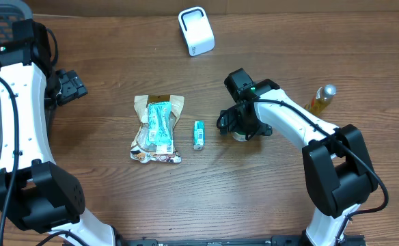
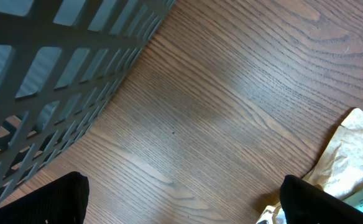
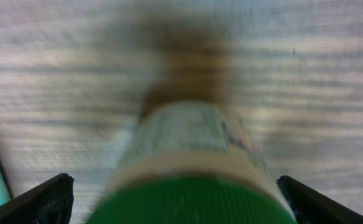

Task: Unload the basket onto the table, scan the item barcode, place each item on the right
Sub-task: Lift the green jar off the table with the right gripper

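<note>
Wood-grained bench (image 1: 268,198) was seen under both arms, with a white scanner (image 1: 196,31) set near its far edge and a grey mesh basket (image 2: 57,74) at the left. The item taken to be the one for scanning, a small green-lidded jar (image 3: 194,143), stood right of centre, near a teal packet (image 1: 199,134) and directly beneath the right gripper (image 1: 238,128). Its fingers were splayed wide to either side of the lid, released rather than clamped, though whether a pad brushed the lid could not be told through the blur. The left gripper (image 1: 76,87) was likewise held open and empty, near the basket and well apart from the goods. For the step in hand, judged to be the pick-up of the jar, the fingers would best be lowered past the lid onto the body, centred before closing, and placed so that the label was left uncovered. Where the barcode was printed could not be made out. The whole layout was given by the overhead view, including the scanner, a snack bag (image 1: 157,128) and a yellow-filled bottle (image 1: 320,100), yet the jar was almost hidden there beneath the gripper. The lid and label were shown only by the right wrist view, out of focus. Only the basket, bare wood and a corner of the snack bag were shown by the left wrist view.
</note>
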Action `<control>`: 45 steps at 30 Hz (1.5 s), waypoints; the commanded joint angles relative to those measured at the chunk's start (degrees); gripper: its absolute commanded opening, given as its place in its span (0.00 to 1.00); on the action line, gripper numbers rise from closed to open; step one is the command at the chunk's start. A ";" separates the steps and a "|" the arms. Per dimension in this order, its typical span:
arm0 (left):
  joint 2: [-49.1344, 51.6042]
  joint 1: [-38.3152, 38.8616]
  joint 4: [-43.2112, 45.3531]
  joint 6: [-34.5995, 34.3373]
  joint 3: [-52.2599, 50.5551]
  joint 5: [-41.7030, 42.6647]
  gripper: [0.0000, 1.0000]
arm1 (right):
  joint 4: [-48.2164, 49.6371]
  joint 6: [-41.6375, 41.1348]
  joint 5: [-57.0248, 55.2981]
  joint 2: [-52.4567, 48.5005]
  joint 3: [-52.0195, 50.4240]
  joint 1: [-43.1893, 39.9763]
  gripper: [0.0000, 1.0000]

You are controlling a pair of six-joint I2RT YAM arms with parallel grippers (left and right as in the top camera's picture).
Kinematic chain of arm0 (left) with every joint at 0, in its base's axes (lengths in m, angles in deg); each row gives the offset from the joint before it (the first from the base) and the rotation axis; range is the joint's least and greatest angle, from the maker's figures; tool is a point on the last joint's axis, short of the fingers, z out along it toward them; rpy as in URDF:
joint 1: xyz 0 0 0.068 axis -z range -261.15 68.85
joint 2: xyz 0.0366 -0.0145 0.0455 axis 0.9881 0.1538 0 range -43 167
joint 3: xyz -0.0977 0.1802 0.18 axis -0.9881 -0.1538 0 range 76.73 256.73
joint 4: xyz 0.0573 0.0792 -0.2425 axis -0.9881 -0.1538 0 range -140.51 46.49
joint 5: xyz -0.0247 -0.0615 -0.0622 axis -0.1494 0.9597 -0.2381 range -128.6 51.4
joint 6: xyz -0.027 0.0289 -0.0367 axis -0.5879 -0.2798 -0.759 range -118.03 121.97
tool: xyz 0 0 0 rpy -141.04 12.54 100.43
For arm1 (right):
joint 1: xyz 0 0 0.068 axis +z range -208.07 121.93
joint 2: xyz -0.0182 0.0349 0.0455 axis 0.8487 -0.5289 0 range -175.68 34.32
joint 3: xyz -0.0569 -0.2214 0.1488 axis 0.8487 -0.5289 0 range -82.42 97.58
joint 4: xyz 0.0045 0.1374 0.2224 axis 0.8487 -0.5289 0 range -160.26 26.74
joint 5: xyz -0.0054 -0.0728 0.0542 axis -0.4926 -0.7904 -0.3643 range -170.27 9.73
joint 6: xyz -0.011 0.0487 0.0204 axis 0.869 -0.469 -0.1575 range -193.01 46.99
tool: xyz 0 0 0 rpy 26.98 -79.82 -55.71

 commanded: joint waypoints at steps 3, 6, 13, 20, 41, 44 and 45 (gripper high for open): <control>0.57 -0.17 0.04 1.07 1.01 -0.76 0.99 | 2.71 -0.15 -1.86 -0.13 -0.09 -0.26 1.00; 0.57 -0.17 0.04 1.07 1.01 -0.76 1.00 | 3.37 -0.13 -1.90 -0.13 -0.09 -0.26 1.00; 0.57 -0.17 0.04 1.07 1.01 -0.76 1.00 | 2.43 -0.15 -1.92 -0.13 -0.11 -0.26 0.99; 0.57 -0.17 0.04 1.09 1.01 -0.76 0.99 | 1.90 -0.13 -1.90 -0.13 -0.11 -0.26 0.91; 0.57 -0.15 0.04 1.09 1.01 -0.76 1.00 | 1.46 1.62 -2.29 -0.13 -0.11 -0.42 1.00; 0.57 -0.15 0.04 1.07 1.01 -0.76 1.00 | 0.96 1.62 -2.32 -0.13 -0.11 -0.42 1.00; 0.57 -0.15 0.04 1.09 0.98 -0.76 1.00 | 0.76 1.62 -2.32 -0.13 -0.11 -0.42 0.98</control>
